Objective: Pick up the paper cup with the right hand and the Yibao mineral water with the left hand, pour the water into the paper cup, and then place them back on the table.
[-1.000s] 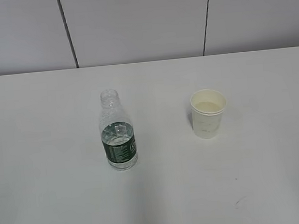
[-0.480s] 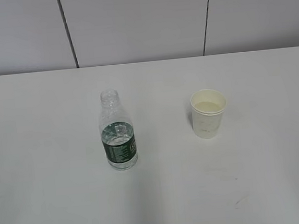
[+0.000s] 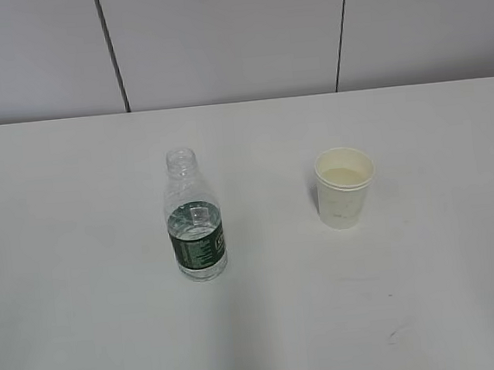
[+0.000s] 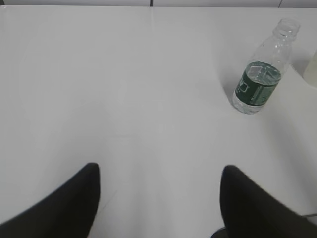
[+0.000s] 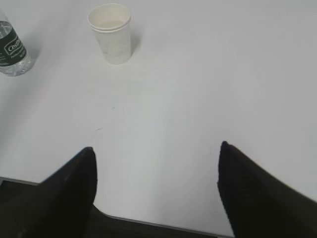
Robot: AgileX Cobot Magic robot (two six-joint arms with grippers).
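The Yibao mineral water point(image 3: 195, 220), a clear ribbed bottle with a dark green label and no cap, stands upright left of centre on the white table point(image 3: 86, 320). It also shows at the upper right of the left wrist view point(image 4: 257, 82) and at the left edge of the right wrist view point(image 5: 11, 47). The white paper cup point(image 3: 345, 187) stands upright to its right, and shows in the right wrist view point(image 5: 111, 32). My left gripper point(image 4: 159, 171) is open and empty, far from the bottle. My right gripper point(image 5: 156, 151) is open and empty, over the table's near edge, far from the cup.
A grey panelled wall point(image 3: 226, 40) runs behind the table. The table's front edge point(image 5: 158, 224) shows below my right gripper. A small scuff mark point(image 3: 397, 335) lies on the table in front of the cup.
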